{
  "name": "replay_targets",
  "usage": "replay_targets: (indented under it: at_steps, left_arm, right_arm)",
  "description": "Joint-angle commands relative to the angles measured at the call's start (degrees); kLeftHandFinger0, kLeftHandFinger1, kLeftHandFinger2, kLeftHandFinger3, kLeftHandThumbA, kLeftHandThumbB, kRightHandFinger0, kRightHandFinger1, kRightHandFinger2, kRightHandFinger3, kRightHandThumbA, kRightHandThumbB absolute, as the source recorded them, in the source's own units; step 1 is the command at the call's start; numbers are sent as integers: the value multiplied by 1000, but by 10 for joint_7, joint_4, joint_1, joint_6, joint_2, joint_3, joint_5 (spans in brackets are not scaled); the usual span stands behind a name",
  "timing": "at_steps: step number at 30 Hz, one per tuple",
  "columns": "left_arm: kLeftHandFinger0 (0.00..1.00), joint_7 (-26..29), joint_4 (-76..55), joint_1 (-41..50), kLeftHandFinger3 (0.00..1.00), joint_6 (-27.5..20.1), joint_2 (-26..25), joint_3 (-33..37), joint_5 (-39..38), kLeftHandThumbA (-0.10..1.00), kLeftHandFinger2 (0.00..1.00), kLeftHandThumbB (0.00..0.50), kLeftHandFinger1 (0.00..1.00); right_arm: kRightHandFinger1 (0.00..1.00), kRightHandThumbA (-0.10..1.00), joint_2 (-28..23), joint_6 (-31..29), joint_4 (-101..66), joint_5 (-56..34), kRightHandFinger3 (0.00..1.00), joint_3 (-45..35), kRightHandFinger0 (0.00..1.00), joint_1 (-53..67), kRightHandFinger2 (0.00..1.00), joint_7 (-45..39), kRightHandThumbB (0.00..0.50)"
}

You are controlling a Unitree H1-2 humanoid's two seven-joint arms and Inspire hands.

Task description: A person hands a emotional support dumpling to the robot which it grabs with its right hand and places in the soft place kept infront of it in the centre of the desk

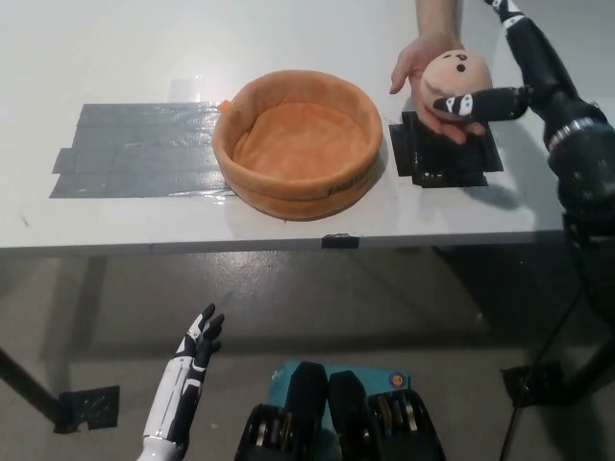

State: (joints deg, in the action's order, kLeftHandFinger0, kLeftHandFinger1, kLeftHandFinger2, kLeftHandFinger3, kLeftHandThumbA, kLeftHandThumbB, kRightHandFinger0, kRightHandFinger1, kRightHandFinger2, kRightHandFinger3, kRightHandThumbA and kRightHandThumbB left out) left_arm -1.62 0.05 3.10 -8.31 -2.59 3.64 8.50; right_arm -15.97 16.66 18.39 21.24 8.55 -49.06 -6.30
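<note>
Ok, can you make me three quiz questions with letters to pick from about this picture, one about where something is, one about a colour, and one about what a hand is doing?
1. Where is the dumpling?
A. In the soft bed
B. On a person's hand, over the black tape patch
C. On the floor

2. What colour is the soft bed?
A. Orange
B. Blue
C. Green

3. What is the white left hand doing?
A. Holding the dumpling
B. Pressing on the desk
C. Resting open, low, below the desk edge

Answers: B, the palm sits under it; A, rim and inside are orange; C, fingers apart, holding nothing.
</note>
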Motion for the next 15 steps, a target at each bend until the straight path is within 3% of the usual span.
replay_targets:
  at_steps: [1,9,15]
  left_arm:
    - [1000,5,-19,-7,1000,-14,-3,2,8,1000,1000,127,1000]
    - [1000,3,-20,-9,1000,-9,-3,3,6,1000,1000,133,1000]
    - [1000,1,-22,-8,1000,-9,-3,2,3,1000,1000,135,1000]
  right_arm:
    - [1000,959,1,23,42,3,1000,6,1000,-63,1000,-11,393]
    - [1000,937,11,20,121,12,1000,25,1000,-101,1000,-2,377]
    - [1000,955,10,7,188,22,1000,42,1000,-127,1000,10,401]
